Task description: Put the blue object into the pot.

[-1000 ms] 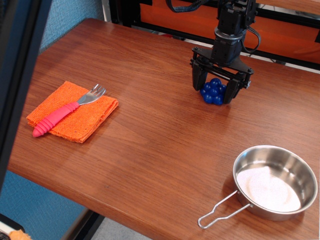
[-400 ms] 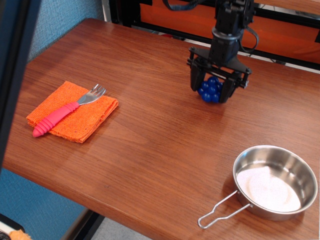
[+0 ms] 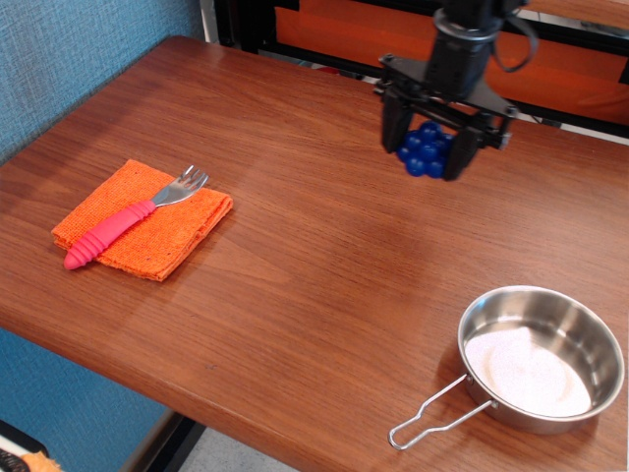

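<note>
The blue object (image 3: 426,149), a dark-blue cluster of glossy round bumps, is held between the black fingers of my gripper (image 3: 427,155), lifted clear of the wooden table at the back right. The gripper is shut on it. The pot (image 3: 542,358), a shallow shiny steel pan with a wire loop handle (image 3: 429,414), sits at the front right of the table, well below and to the right of the gripper in the image. Nothing lies in the pot.
An orange folded cloth (image 3: 143,218) lies at the left with a pink-handled fork (image 3: 123,221) on it. The table's front edge runs diagonally along the bottom left. An orange and black frame stands behind the table.
The gripper has risen off the table with the blue object in it and shifted slightly to the right. The dark bar at the left edge is gone from view.
</note>
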